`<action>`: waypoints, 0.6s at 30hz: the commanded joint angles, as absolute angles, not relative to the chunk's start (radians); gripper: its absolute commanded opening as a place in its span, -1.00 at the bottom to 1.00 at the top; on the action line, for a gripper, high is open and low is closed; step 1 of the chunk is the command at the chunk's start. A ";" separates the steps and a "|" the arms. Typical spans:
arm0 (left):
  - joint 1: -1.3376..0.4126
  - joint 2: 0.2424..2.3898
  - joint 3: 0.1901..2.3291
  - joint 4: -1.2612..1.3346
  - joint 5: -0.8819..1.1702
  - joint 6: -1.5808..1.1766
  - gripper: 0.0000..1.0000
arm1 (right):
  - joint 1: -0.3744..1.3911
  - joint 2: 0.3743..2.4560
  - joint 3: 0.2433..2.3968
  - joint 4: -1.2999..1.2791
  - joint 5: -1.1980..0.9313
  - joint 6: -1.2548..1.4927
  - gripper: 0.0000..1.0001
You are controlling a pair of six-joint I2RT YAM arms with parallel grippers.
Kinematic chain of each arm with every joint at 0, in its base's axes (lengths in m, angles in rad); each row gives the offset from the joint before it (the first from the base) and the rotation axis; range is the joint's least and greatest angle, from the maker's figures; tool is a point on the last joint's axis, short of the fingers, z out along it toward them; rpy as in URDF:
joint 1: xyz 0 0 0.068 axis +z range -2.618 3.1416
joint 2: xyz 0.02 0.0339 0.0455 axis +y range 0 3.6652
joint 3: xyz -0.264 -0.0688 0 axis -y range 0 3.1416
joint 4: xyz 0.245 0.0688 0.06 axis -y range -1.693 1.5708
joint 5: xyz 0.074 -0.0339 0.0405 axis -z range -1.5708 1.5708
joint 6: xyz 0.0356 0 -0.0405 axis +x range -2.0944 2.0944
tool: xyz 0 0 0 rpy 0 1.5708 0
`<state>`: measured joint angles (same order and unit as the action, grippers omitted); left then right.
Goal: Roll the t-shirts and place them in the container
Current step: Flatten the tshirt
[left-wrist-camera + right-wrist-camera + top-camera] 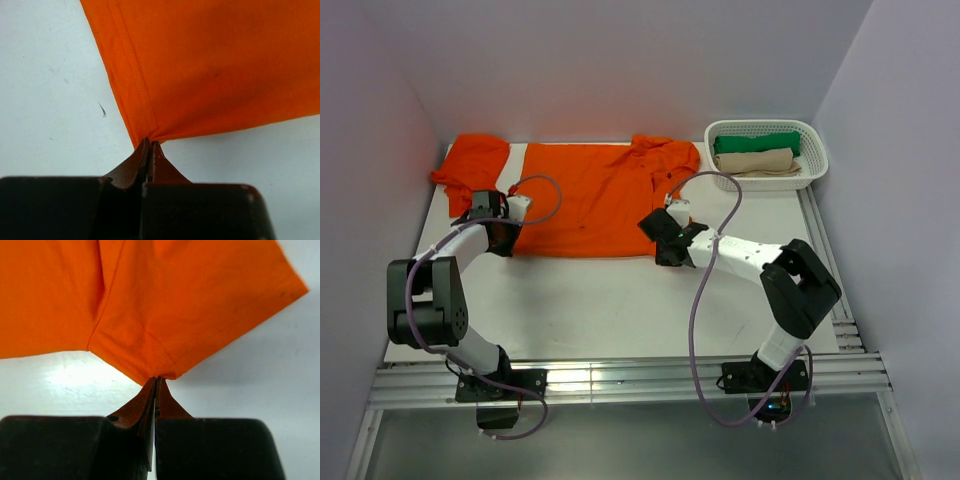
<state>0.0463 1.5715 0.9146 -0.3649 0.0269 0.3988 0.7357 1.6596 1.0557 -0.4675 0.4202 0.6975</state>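
Note:
A bright orange t-shirt [590,195] lies spread flat across the back of the white table. My left gripper [507,243] is shut on its near-left corner, by the stitched hem; the left wrist view shows the cloth [215,65] pinched at my closed tips [150,143]. My right gripper [655,232] is shut on the near-right edge; the right wrist view shows a seamed fold of cloth [175,300] pinched at my tips [157,379]. More orange cloth [470,165] is bunched at the far left; I cannot tell whether it is a sleeve or a second shirt.
A white mesh basket [817,160] stands at the back right and holds a folded green cloth [755,143] and a beige one [758,163]. Walls close in the table on the left, back and right. Bare white table [610,300] lies between the shirt and the arm bases.

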 commanded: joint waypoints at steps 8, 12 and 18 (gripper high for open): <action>0.054 1.494 0.868 -0.394 0.011 0.437 -0.99 | 0.753 1.499 0.937 -0.475 0.354 0.778 -0.30; 0.052 1.493 0.879 -0.403 0.008 0.436 -0.99 | 0.707 1.437 0.963 -0.529 0.391 0.766 0.13; 0.052 1.485 0.896 -0.417 0.011 0.428 -0.99 | 0.540 1.404 0.965 -0.551 0.376 0.741 0.11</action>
